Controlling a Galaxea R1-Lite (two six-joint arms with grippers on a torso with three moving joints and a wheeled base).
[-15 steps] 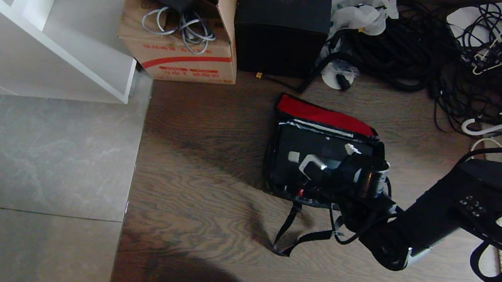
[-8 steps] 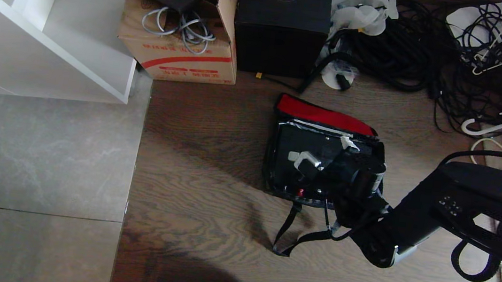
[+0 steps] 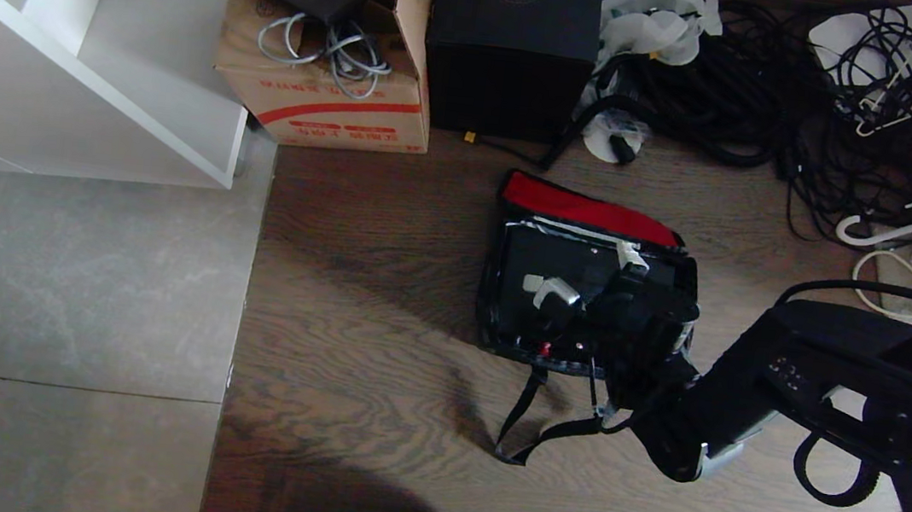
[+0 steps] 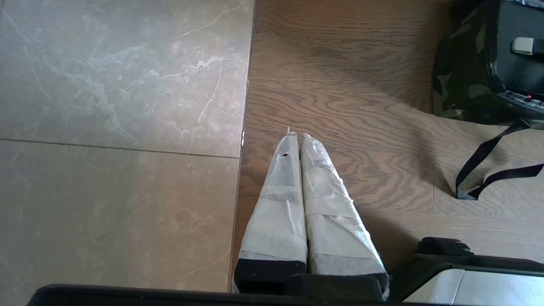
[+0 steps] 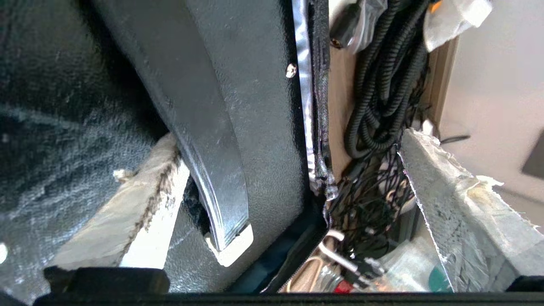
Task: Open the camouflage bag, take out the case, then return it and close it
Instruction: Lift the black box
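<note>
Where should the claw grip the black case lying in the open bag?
Best by the black handle across the top of the case, coming from above: it lies flat in the camouflage bag, lid folded back. The right claw already hangs open there, fingers spread.

Showing red printed characters and a red stripe on the front of the cardboard box (image 3: 327, 108), upper left of centre in the head view; too small to be read. Showing a faint line emblem on top of the black cube-shaped box (image 3: 514, 31), top centre; no wording legible. Showing nothing else readable.
</note>
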